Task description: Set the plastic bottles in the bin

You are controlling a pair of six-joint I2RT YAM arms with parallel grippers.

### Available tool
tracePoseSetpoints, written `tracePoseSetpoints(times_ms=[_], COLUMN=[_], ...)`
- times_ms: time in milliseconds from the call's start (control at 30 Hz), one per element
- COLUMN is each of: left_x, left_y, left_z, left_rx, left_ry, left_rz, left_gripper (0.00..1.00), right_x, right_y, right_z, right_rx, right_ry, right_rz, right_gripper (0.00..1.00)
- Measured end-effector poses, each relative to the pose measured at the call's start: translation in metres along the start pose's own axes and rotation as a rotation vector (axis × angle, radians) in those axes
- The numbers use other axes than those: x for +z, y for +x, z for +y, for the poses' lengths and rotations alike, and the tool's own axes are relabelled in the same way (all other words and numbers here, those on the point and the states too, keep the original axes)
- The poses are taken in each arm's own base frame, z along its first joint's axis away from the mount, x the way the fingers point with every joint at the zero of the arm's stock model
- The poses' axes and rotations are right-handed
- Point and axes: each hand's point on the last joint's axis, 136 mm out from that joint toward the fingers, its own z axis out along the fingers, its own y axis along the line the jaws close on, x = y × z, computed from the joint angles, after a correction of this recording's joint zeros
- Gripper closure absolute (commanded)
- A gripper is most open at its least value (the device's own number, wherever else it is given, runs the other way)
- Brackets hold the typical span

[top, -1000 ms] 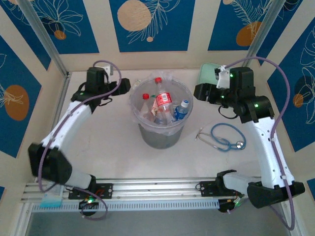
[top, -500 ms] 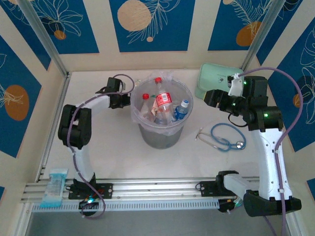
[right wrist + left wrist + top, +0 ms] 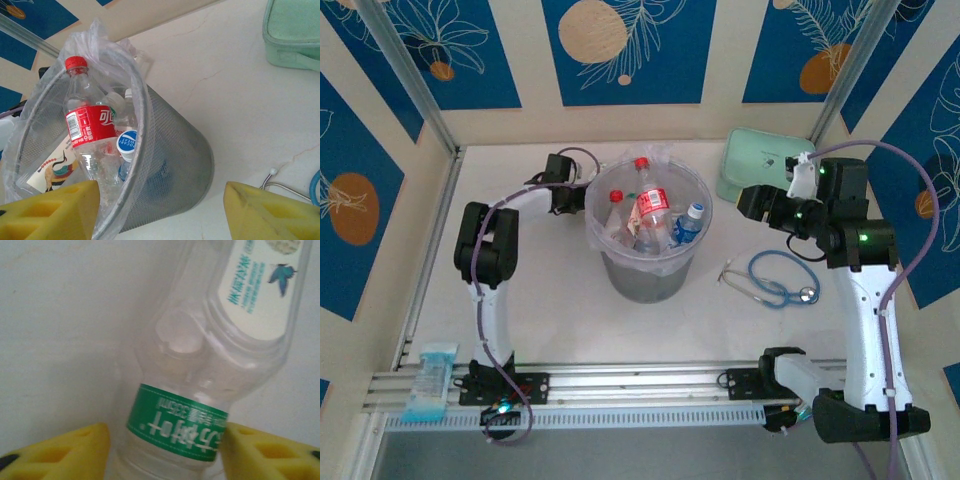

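Left pincer point(image 3: 165, 452) flanks a green-labelled clear bottle point(image 3: 200, 360) toward the worktop's point(image 3: 550, 310) far edge, left of the bin point(image 3: 640, 280); I cannot tell whether it grips. Right pincer point(image 3: 160, 207) is spread and empty over open worktop beside the bin, which holds several bottles point(image 3: 90, 125).

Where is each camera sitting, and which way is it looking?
Top external: above and behind the robot, looking down at the table; left arm and right arm show whole, left gripper beside the bin, right gripper by the mint case.
Left wrist: on the left arm, looking along its yellow fingers at a green-labelled bottle between them.
Right wrist: on the right arm, looking past its open yellow fingers at the bin.
Shared: top and right wrist both show the bin, its red-labelled bottle and the mint case.
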Motion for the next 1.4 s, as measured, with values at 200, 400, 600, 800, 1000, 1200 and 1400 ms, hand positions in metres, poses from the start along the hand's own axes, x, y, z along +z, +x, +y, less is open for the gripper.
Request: tracePoseSetpoints(times_ms=[200,400,600,800,1000,1200,1400], left_x=[-0.006,-0.064,-0.173,-0.278,-0.344,-0.375,-0.376], left_y=[0.003,-0.002,-0.024,-0.011,0.029,0.061,0.1], left_z=[0.001,-0.003,-0.021,-0.036,-0.052,-0.082,-0.131], left_rx=[0.001,0.019,0.058,0.065,0.055,0.063,0.162], left_ry=[-0.003,-0.028,-0.031,0.027,0.169,0.364,0.558], left_rz=[-0.016,-0.101,-0.328,-0.528,-0.624,-0.618,-0.49], left_gripper=[0.66,0.73,0.8,0.84,0.88,0.88,0.89], right_x=[-0.002,-0.01,-0.011,-0.008,0.021,0.038,0.047], right_y=[0.001,0.0,-0.007,-0.02,-0.013,-0.004,0.005], right_z=[-0.001,0.001,0.013,0.048,0.116,0.189,0.254], right_rx=[0.0,-0.005,-0.017,-0.052,-0.16,-0.264,-0.385], right_ry=[0.0,-0.003,-0.067,-0.222,-0.406,-0.565,-0.677], right_rz=[0.0,-0.027,-0.048,-0.074,0.016,0.082,0.117], right_gripper=[0.33,0.33,0.34,0.34,0.32,0.01,0.01])
